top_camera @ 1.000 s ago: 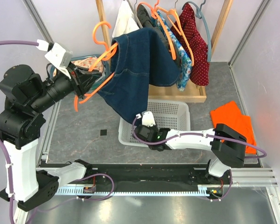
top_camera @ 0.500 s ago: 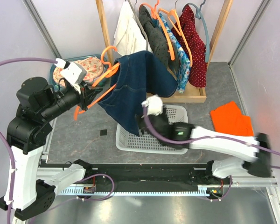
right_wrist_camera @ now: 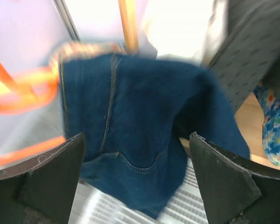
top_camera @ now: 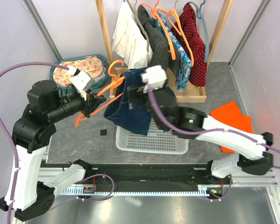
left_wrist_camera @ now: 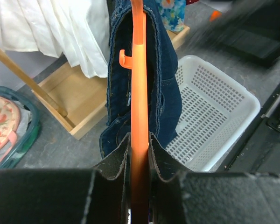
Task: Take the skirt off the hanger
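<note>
A grey table (top_camera: 79, 135) walled by pale panels carries the scene, with a wooden rack (top_camera: 191, 95) of hung clothes along its far side.

The left gripper (left_wrist_camera: 140, 140) is clenched on the lower bar of the orange hanger (left_wrist_camera: 139, 93), its dark pads pressed to either side of the plastic. Straight ahead of those pads, the bar runs up and away, and the denim skirt (left_wrist_camera: 165, 93) is draped over it, hanging down on both sides. Below and right of the skirt sits the white basket (left_wrist_camera: 214, 112). Farther off, ahead and to the left of the gripper, are the rack's base and a white garment (left_wrist_camera: 60, 28). A teal basin (left_wrist_camera: 9, 126) lies low at its left.

The right gripper (right_wrist_camera: 136, 140) is spread wide, holding nothing, and faces the skirt's broad side (this view is blurred, so contact cannot be judged). The cloth fills the space just beyond its fingers (right_wrist_camera: 51, 172).

From above, the skirt hangs over the basket's far-left corner, between the two grippers. An orange cloth (top_camera: 233, 121) lies well behind the right gripper.
</note>
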Robot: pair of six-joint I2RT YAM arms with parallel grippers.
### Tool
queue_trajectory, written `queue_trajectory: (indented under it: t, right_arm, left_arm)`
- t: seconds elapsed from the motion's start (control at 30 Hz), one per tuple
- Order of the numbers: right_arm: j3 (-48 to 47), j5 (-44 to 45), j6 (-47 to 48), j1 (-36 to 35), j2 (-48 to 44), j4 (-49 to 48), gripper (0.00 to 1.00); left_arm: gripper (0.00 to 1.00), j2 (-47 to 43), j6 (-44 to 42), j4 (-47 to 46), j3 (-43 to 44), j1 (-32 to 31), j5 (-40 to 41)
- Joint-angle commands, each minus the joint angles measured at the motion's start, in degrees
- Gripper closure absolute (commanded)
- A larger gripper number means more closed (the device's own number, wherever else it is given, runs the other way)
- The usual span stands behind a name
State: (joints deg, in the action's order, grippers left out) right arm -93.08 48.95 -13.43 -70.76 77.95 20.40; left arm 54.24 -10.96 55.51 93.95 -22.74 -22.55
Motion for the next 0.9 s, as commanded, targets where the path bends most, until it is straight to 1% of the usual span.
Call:
queue_trajectory:
  t: [0.0, 0.1, 0.17, 0.3, 0.43, 0.5, 0.57, 0.6, 0.63, 0.7, 0.73, 0.77, 0.8, 0.87]
  right_arm:
    - [0.8, -0.9, 7.5, -0.2, 1.1, 0.7, 0.02]
    - [3.1, -3.9, 6.7, -0.1, -0.9, 1.0, 0.02]
    - [4.0, -4.1, 5.4, -0.1, -1.7, 0.9, 0.02]
    - [5.8, -3.0, 5.1, 0.0, -1.0, -0.8, 0.02]
    - [6.3, -5.9, 5.0, 1.4, 0.2, -3.5, 0.02]
    - [6.1, -7.2, 4.0, 2.7, 1.1, -4.0, 0.05]
    - [6.0, -8.9, 3.4, 4.0, 1.6, -4.4, 0.10]
    - [6.0, -9.2, 3.3, 4.2, 1.8, -4.7, 0.14]
    - [6.0, -9.2, 3.4, 4.4, 1.9, -4.8, 0.22]
    - [6.3, -9.3, 3.5, 4.5, 1.2, -4.8, 0.35]
    - [6.7, -9.0, 3.6, 4.4, 0.7, -4.8, 0.52]
    - [6.9, -8.4, 3.5, 4.5, 0.1, -4.8, 0.59]
    - [7.6, -8.0, 3.6, 4.5, -1.5, -4.8, 0.73]
    - [8.9, -6.7, 4.2, 4.5, -4.3, -4.8, 0.85]
  left_arm:
    - [0.98, -0.8, -2.1, -2.7, 3.5, 0.0, -3.6]
    - [0.98, -1.2, -3.3, -2.2, 3.6, 0.1, -3.4]
    - [0.98, -1.2, -3.3, -2.6, 3.0, 0.0, -3.6]
    - [0.98, -0.9, -2.0, -2.8, 2.6, 0.0, -5.4]
    - [0.98, -1.2, -2.4, -2.3, 2.9, 0.1, -7.5]
    - [0.98, -1.1, -2.9, -1.1, 4.1, 0.1, -8.6]
    - [0.98, -1.0, -2.8, -0.2, 5.4, 0.0, -10.1]
    - [0.98, -0.8, -2.9, 0.4, 5.9, 0.0, -10.5]
    - [0.98, -0.9, -3.0, 0.7, 6.2, 0.0, -11.2]
    - [0.98, -1.0, -3.2, 1.2, 6.8, 0.1, -11.4]
    - [0.98, -1.1, -3.5, 1.4, 6.9, 0.0, -11.1]
    - [0.98, -1.2, -3.7, 1.3, 6.9, 0.0, -10.9]
    - [0.98, -1.2, -3.9, 1.3, 6.8, 0.1, -10.6]
    - [0.98, -1.4, -4.3, 1.3, 6.4, 0.0, -10.2]
